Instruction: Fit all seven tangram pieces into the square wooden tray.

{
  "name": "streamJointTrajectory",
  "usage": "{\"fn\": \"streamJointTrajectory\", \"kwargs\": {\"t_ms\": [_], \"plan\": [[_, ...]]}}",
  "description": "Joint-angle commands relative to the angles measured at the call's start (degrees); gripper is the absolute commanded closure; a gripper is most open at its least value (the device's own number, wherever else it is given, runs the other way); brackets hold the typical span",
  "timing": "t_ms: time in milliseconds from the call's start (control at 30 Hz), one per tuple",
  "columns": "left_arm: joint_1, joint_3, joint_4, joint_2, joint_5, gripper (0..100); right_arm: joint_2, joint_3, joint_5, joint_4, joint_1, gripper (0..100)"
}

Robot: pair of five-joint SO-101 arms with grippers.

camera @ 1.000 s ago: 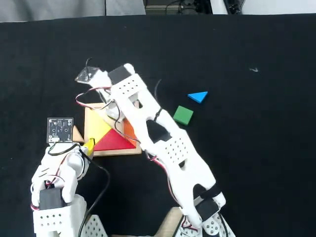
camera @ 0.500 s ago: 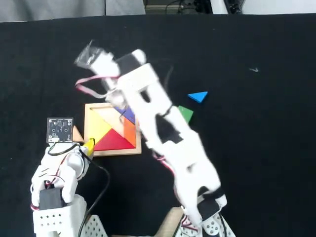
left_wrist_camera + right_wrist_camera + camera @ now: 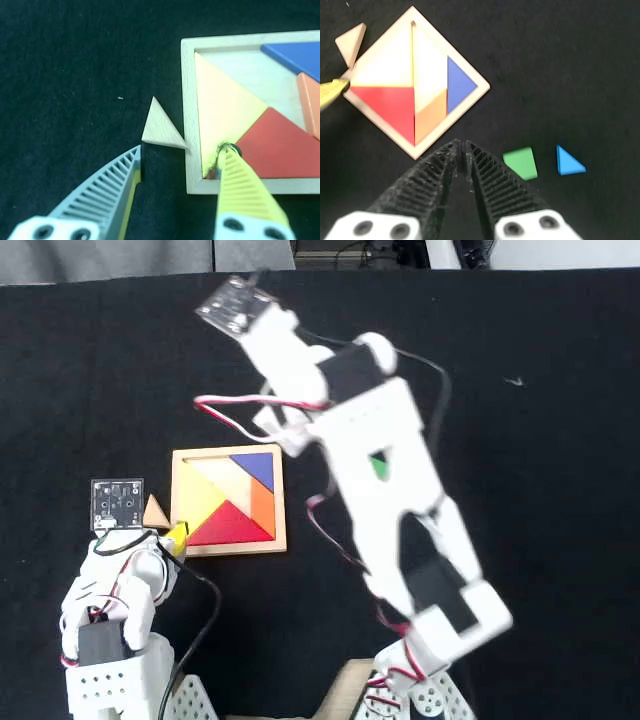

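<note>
Left claw (image 3: 182, 147) is spread open, low over the black table (image 3: 560, 490). The little plain-wood triangle (image 3: 162, 129) sits right between its two fingers, closer to the gray one, and neither finger is pinching it. One corner of that triangle touches the outside rim of the wooden tray (image 3: 187, 100). The yellow finger's tip is over the tray's nearest corner, right where the big yellow triangle (image 3: 225, 107) meets the big red triangle (image 3: 272, 147). Farther from that claw, also inside the tray, are a dark blue triangle (image 3: 295, 52) and an orange piece (image 3: 310, 102), with a bare wood patch between them and the yellow one. Right claw (image 3: 463, 145) is closed tight with nothing in it, held up high above the table. The tray is out past its fingertips. The green square (image 3: 521, 163) and light blue triangle (image 3: 568, 161) lie off to one side of it, near each other but not touching, both outside the tray.
</note>
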Motion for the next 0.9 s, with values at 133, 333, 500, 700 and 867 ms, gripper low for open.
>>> {"fn": "streamJointTrajectory", "kwargs": {"t_ms": [133, 333, 500, 700, 867], "plan": [[-0.7, -1.3, 1.6, -0.8, -0.3, 76, -23.6, 29.3, -0.4, -13.5, 12.0, 98.8], [-0.7, -1.7, 1.6, -0.8, -0.3, 76, -37.1, 60.9, -0.5, -31.6, 18.0, 98.7], [-0.7, -1.7, 1.6, -0.8, -0.3, 76, -44.9, 81.7, -0.5, -44.7, 18.2, 98.7], [-0.7, -3.1, 3.1, -0.6, -0.3, 76, -48.4, 93.5, -6.0, -56.4, 18.4, 98.7], [-0.7, -4.0, 5.2, -0.7, 0.1, 76, -47.6, 97.8, -7.6, -61.5, 18.2, 98.7]]}}
